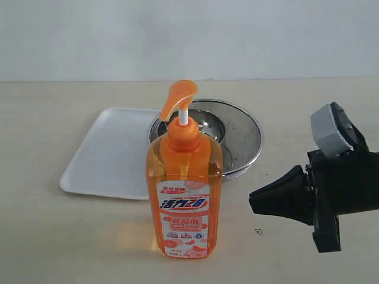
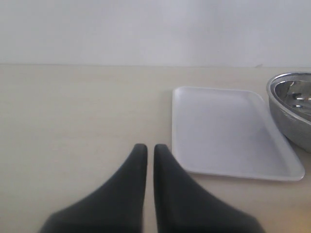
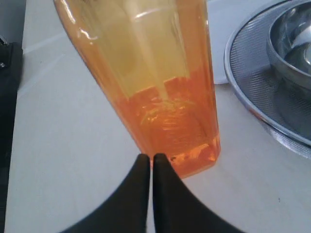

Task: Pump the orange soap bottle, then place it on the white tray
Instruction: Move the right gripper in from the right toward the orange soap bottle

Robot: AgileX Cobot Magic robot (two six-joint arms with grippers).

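Exterior view puts the orange soap bottle (image 1: pixel 184 195) upright on the pale table (image 1: pixel 59 248) at lower centre of the frame, in front of the white tray (image 1: pixel 100 157) and not on it. The tray lies bare at centre left. Your right gripper (image 1: pixel 253 204) comes in from the lower right, its black fingertips pressed together and holding nothing, aimed at the bottle's lower body with table showing between them. In the right wrist view the right gripper (image 3: pixel 146 159) sits just beside the bottle's base; whether it touches, you cannot tell. Your left gripper (image 2: pixel 146 150) has its fingers drawn together to a thin slit, empty, well away from the tray.

The pump head (image 1: pixel 179 97) stands raised on its white stem, so you are likely in the approach to the pumping step. Next you would need to open the right gripper beside the bottle, level with its body; the bottle is tall and narrow, so an off-centre push could tip it.

The bottle is clear, flat-sided plastic with a glossy label. The tray is matte, with rounded corners and a low rim. Behind the bottle at centre right, a polished steel bowl (image 1: pixel 210 127) sits in a fine mesh strainer (image 1: pixel 243 136).
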